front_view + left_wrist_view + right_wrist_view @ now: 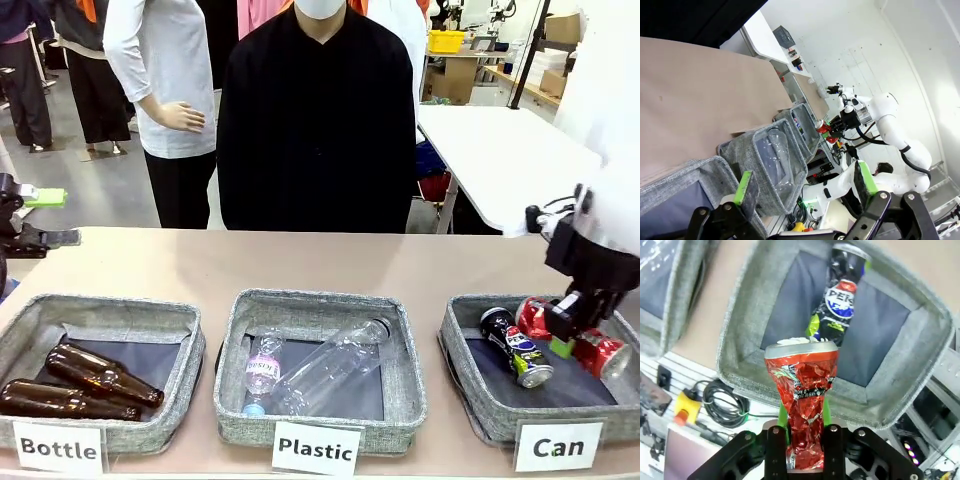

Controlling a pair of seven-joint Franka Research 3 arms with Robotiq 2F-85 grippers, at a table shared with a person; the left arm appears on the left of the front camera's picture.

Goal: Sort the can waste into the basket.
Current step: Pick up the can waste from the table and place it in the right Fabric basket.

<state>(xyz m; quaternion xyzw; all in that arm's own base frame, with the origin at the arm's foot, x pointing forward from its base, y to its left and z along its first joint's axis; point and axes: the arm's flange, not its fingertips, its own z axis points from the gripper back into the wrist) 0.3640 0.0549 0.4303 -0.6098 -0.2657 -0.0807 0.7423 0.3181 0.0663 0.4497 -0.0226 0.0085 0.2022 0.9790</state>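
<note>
My right gripper (570, 322) is shut on the crushed red can (602, 353) and holds it just over the right part of the grey basket (458, 352) behind the "Can" card (557, 447). In the right wrist view the red can (802, 390) stands between the fingers of the gripper (802, 435), above the basket's near wall (740, 340). The dark Pepsi can (515, 348) lies on its side on the basket's dark floor, and the wrist view shows it (840, 295) beyond the red can. My left gripper (48, 217) hangs open and empty at the table's far left (805, 182).
The "Plastic" basket (322, 305) in the middle holds clear bottles. The "Bottle" basket (100, 310) on the left holds two brown glass bottles (100, 375). A person in black (318, 130) stands at the far edge. Bare tabletop (300, 260) stretches behind the baskets.
</note>
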